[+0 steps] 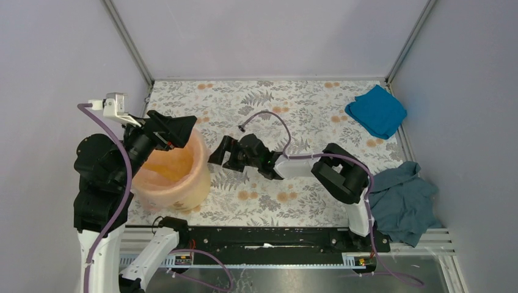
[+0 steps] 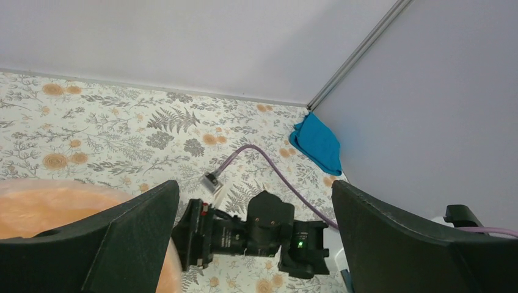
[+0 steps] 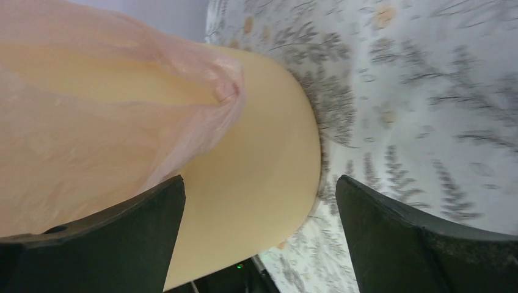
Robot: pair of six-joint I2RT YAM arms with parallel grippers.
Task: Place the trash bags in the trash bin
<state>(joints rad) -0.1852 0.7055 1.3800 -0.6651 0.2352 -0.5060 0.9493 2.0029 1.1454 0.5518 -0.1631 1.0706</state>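
Note:
The yellow-orange trash bin (image 1: 183, 183) stands at the table's front left. A pale pink trash bag (image 1: 160, 163) lies inside it, its film draped over the rim. In the right wrist view the bag (image 3: 91, 122) wrinkles over the bin's wall (image 3: 256, 152). My left gripper (image 1: 174, 129) hovers over the bin's far rim, open and holding nothing; its wrist view shows the bin's edge (image 2: 49, 204) at lower left under the gripper (image 2: 253, 186). My right gripper (image 1: 221, 152) sits just right of the bin, open and empty, its jaws (image 3: 259, 183) facing the bin's side.
A bright blue folded cloth (image 1: 377, 110) lies at the back right corner, also visible in the left wrist view (image 2: 317, 143). A dark teal cloth (image 1: 400, 201) is heaped at the front right. A purple cable (image 1: 269, 116) loops over the floral tabletop (image 1: 317, 97). Walls enclose three sides.

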